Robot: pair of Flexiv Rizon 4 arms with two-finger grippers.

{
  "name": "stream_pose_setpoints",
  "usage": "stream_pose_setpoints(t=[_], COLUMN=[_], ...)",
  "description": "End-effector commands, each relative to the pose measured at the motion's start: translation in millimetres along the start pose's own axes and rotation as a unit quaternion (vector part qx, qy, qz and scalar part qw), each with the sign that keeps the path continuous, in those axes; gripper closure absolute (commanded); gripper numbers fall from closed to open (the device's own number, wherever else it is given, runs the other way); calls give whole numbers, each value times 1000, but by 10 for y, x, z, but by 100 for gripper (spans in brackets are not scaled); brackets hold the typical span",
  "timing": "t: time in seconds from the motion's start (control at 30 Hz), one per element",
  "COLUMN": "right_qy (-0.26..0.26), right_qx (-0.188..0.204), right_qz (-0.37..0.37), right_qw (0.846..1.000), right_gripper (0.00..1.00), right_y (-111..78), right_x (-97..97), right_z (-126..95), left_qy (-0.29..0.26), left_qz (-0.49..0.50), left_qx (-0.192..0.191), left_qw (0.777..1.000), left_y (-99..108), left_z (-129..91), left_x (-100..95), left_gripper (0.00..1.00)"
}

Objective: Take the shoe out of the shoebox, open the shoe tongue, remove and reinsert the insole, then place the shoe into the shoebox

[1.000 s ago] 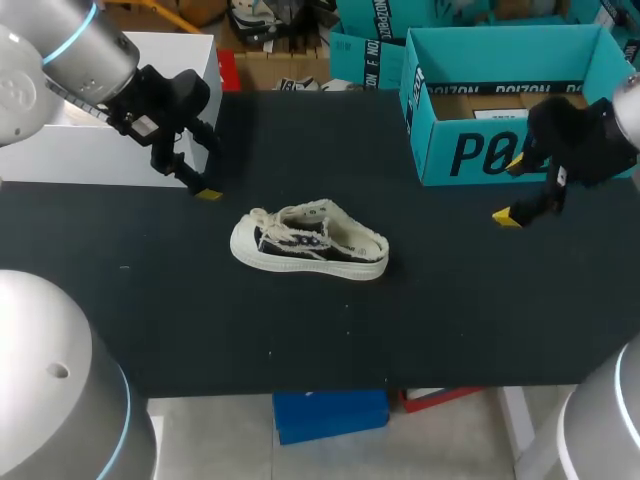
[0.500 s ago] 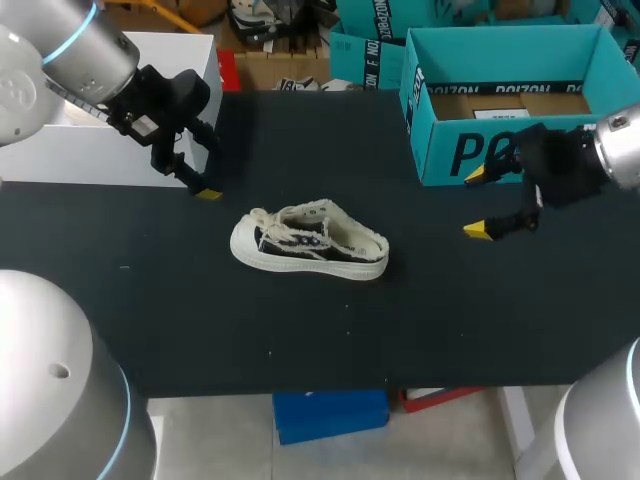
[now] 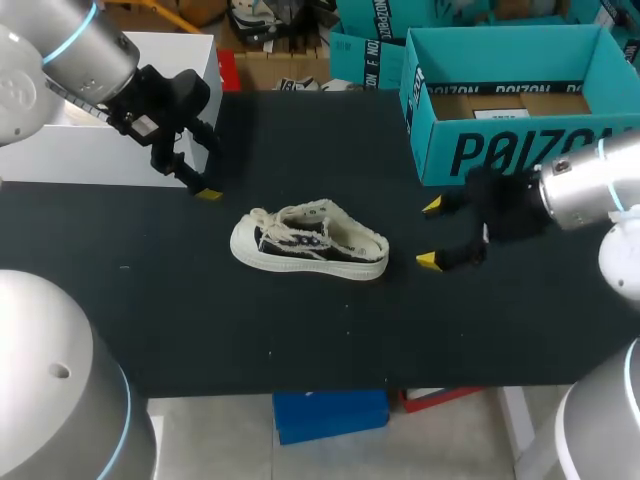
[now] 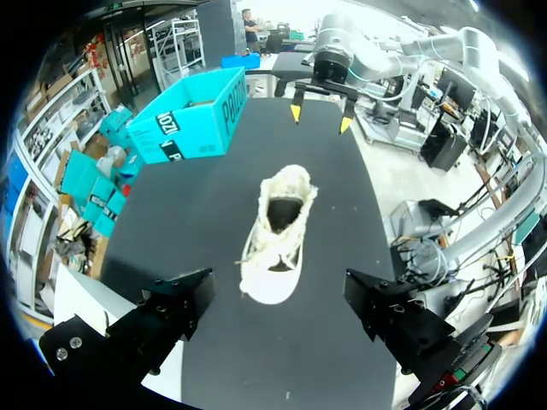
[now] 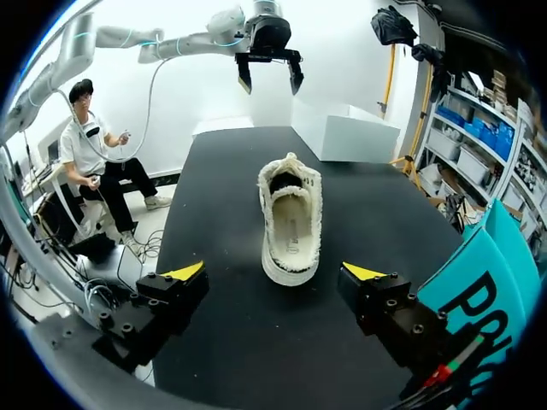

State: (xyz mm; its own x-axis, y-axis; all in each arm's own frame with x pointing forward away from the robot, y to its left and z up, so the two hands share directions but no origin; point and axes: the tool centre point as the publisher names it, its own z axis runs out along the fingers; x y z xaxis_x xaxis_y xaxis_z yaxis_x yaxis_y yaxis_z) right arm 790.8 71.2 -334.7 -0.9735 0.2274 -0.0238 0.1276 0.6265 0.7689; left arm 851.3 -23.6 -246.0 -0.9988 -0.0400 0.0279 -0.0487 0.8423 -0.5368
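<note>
Nearest you, the shoe (image 3: 308, 242) sits upright mid-table (image 3: 300, 340), outside the shoebox (image 3: 500, 155). Your right arm comes in low from the right. The right gripper (image 3: 430, 234) points at the heel, near but not touching, with its fingers spread and holding nothing. Farther back, your left gripper (image 3: 205, 168) hangs spread and empty, well apart from the toe. The shoebox stands open at the far right edge.

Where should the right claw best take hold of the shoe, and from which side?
Probably at the heel end of the shoe, one finger on each side wall, coming in from the robot's right. The shoe stands upright on its sole, and its heel points at the open right claw, which is already lined up with it.
</note>
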Motion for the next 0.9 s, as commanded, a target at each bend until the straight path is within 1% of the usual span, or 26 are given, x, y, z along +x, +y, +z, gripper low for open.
stream_pose_setpoints(t=[0.03,0.1,0.27,0.53,0.67,0.8,0.9], right_qy=[-20,-23,-21,-9,-6,-12,-22], right_qx=[1,11,14,16,12,9,10], right_qz=[-1,-9,-13,-16,-13,-3,3], right_qw=[1000,1000,1000,1000,1000,1000,1000], right_gripper=[0,0,0,0,0,0,0], right_y=[-30,-52,-107,-190,-202,-195,-187], right_x=[16,-8,-121,-393,-486,-505,-448], right_z=[249,338,488,754,856,908,933], left_qy=[-2,-2,-2,-2,-2,-2,-2], left_qz=[1,1,1,1,1,1,1], left_qx=[1,1,1,1,1,1,1], left_qw=[1000,1000,1000,1000,1000,1000,1000], left_y=[8,8,8,8,8,8,8], left_z=[17,17,17,17,17,17,17], left_x=[-3,-3,-3,-3,-3,-3,-3], left_gripper=[0,0,0,0,0,0,0])
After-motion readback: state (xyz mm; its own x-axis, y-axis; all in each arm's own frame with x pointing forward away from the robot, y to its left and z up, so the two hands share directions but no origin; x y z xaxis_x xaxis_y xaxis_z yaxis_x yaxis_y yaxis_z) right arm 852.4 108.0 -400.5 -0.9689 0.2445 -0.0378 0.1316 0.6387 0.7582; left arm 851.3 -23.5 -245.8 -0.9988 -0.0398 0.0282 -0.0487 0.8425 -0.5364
